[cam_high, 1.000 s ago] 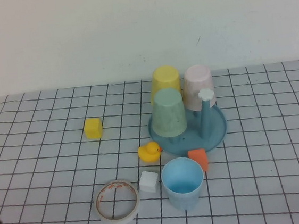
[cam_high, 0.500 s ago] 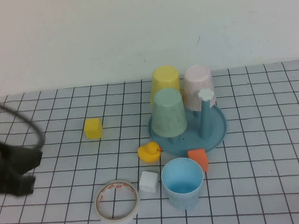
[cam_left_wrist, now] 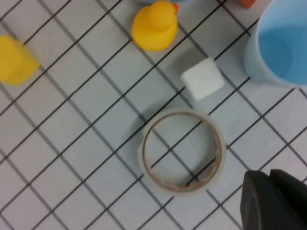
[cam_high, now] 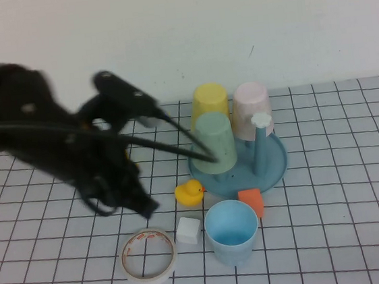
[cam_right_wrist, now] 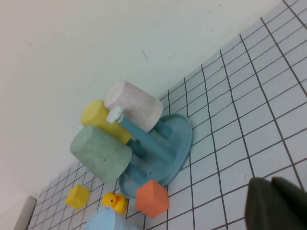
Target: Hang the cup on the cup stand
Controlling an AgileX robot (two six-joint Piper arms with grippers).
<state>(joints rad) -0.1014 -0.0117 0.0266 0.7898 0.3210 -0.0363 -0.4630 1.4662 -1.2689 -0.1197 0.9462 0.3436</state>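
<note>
Left arm over the counter's left side, cup waiting near the front.

The cup (cam_high: 232,231) stands upright just before the cup stand (cam_high: 274,167). Left end effector (cam_left_wrist: 273,201) closed, empty, beside the tape ring (cam_high: 148,256); right end effector (cam_right_wrist: 278,206) closed, empty, over clear grid.

Sky-blue cup (cam_high: 232,232) upright just before the cup stand (cam_high: 274,167)

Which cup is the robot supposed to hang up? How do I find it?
Find the round teal cup stand with upside-down cups on its pegs. Just in front of it, beside an orange block, stands the sky-blue cup. It's the only cup sitting mouth-up on the table, not on a peg.
</note>
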